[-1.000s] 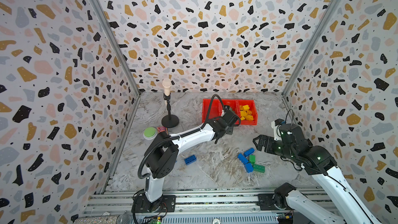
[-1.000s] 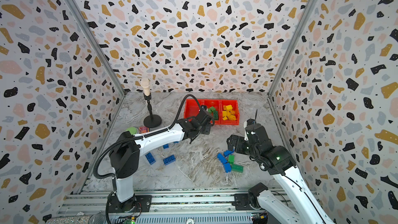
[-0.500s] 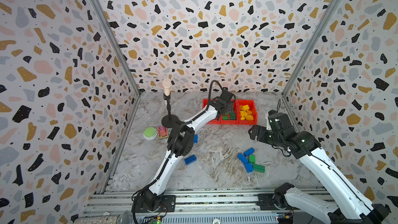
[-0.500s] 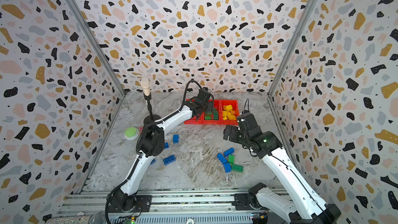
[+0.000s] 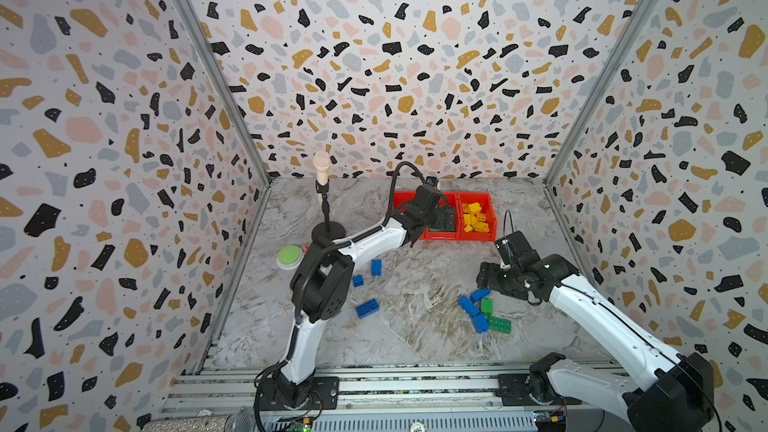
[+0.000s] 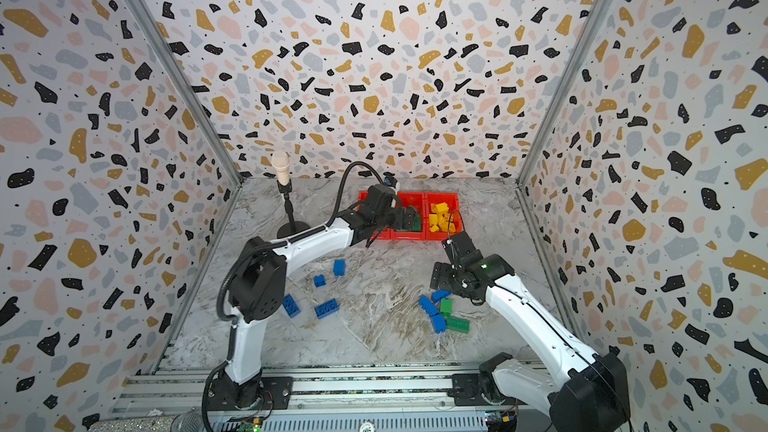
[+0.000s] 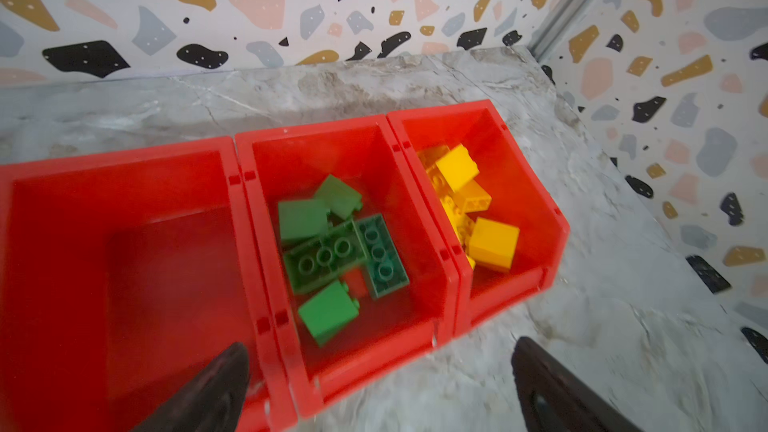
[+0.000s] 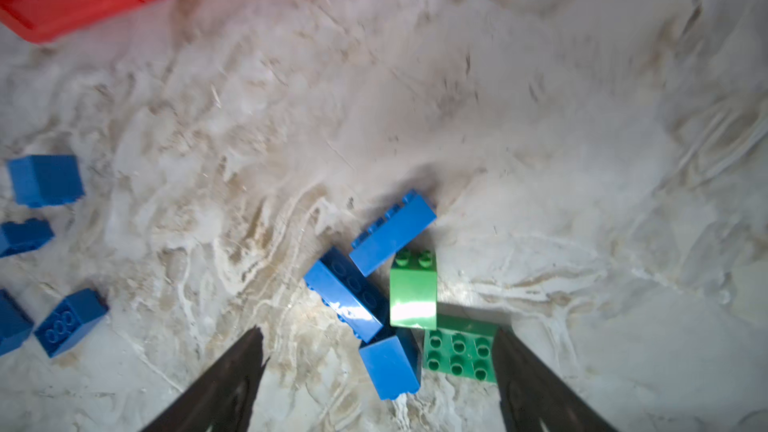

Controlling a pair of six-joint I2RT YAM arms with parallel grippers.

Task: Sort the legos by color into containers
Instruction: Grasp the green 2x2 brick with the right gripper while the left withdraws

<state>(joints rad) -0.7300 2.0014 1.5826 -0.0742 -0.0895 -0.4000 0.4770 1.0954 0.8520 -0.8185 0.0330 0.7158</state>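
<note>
Hands both spread and empty: left hand (image 7: 382,347) above the green-filled middle bin (image 7: 316,130), right hand (image 8: 378,331) over loose blue-green legos (image 8: 390,234).

A robot test cell — terrazzo-print walls (image 5: 374,56), marble-look tabletop (image 5: 415,338), aluminium mounting rail (image 5: 415,386).

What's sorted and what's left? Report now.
Done: yellow legos and five binned green legos sit in separate containers. In hand: nothing; left hand and right hand are open. Left: two loose green legos, seven blue legos on the table; end container empty.
</note>
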